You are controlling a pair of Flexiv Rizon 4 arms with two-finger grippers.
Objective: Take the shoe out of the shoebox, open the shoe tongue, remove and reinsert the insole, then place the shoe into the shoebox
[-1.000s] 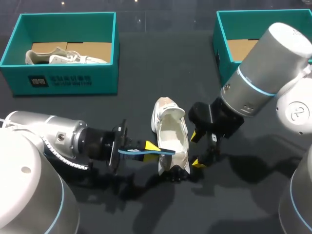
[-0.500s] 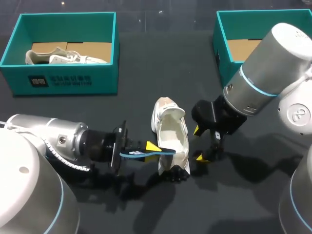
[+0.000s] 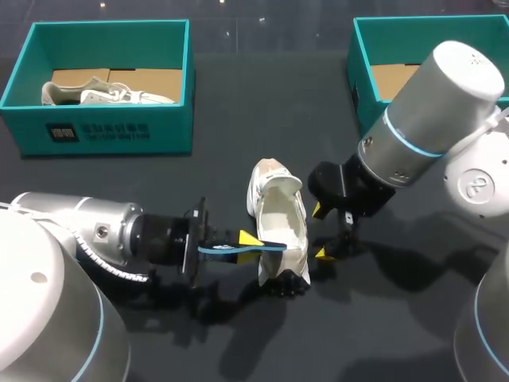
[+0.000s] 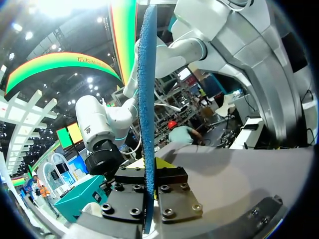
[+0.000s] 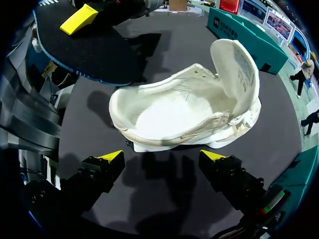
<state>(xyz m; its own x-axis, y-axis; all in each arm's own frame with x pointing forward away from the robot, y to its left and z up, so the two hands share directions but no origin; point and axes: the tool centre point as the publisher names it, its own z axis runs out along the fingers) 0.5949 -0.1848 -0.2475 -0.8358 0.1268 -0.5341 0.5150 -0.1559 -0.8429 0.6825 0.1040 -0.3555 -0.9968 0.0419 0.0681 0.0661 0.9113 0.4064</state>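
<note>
Pinches thin, bendy insole (image 3: 227,249) in left gripper (image 3: 248,241), right gripper (image 3: 319,231) spread wide right of soft, light shoe (image 3: 280,227), likely best steadied by heel.

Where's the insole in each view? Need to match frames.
Head view: insole, on edge, reaching from left gripper to the white shoe.
Left wrist view: blue edge-on strip between its fingers.
Right wrist view: dark slab beyond the shoe.
Shared landmark: the left gripper's yellow tip on it.
</note>
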